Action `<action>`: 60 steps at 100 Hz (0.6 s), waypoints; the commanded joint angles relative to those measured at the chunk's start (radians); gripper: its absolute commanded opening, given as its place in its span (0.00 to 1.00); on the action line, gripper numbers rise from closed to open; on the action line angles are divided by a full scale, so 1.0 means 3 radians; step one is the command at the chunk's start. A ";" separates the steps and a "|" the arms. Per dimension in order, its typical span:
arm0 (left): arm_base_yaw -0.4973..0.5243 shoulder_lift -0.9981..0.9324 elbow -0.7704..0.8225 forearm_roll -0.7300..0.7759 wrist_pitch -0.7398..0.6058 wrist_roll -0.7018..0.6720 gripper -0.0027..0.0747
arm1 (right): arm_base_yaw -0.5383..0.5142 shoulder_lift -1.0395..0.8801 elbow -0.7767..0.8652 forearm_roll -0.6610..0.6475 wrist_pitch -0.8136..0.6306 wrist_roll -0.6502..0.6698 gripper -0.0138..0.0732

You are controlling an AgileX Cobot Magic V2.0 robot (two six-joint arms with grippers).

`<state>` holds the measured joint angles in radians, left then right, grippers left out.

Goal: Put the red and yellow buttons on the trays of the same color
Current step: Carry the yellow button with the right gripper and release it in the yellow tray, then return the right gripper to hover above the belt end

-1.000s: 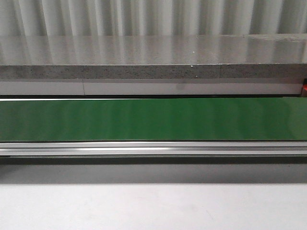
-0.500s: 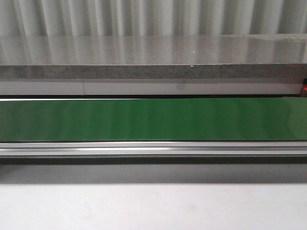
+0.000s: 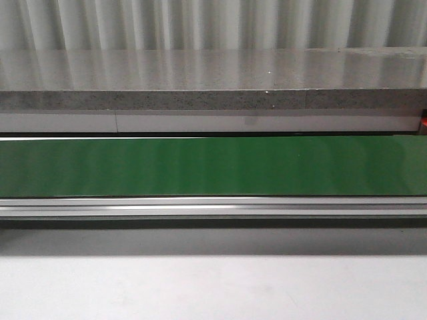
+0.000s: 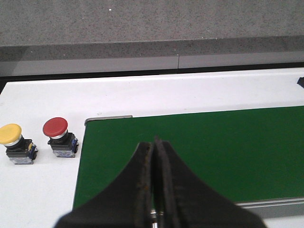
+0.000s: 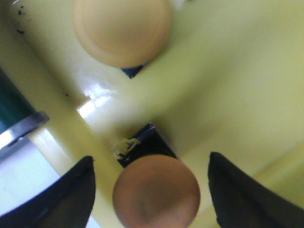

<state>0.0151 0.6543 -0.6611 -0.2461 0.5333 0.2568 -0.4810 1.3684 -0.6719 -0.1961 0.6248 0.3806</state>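
front: green belt (image 3: pixel 213 167) with metal rail (image 3: pixel 213 207), no arms or buttons seen | left wrist: left gripper (image 4: pixel 154 156) clenched, nothing in it, over belt; red button (image 4: pixel 58 135) and yellow button (image 4: pixel 14 142) beside belt on white table (image 4: pixel 190 90), clear of fingers | right wrist: right gripper (image 5: pixel 152 194) spread wide, yellow button (image 5: pixel 156 190) between fingers untouched, second yellow button (image 5: pixel 122 28) just beyond, both in yellow tray (image 5: pixel 228 85)

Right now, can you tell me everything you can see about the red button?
The red button has a round, domed, glossy red cap on a silvery collar, over a dark blocky base with bluish bits. It stands upright on the white table, between the yellow button and the green belt. Nothing touches it; the left end effector is shut, away from it.
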 commanded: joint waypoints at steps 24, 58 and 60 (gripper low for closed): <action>0.0002 -0.0003 -0.0091 -0.0067 -0.0243 -0.0007 0.01 | -0.0018 -0.0306 -0.0267 -0.0020 0.0166 0.0002 0.79; 0.0002 -0.0003 -0.0091 -0.0067 -0.0243 -0.0007 0.01 | 0.0613 -0.1099 -0.0267 -0.0002 0.0073 -0.0080 0.79; 0.0002 -0.0003 -0.0091 -0.0067 -0.0243 -0.0007 0.01 | 0.0693 -0.1152 -0.0267 -0.0002 0.0056 -0.0102 0.79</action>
<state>0.0151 0.6543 -0.6611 -0.2461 0.5333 0.2568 -0.3408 1.0947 -0.7218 -0.1917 0.6909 0.3744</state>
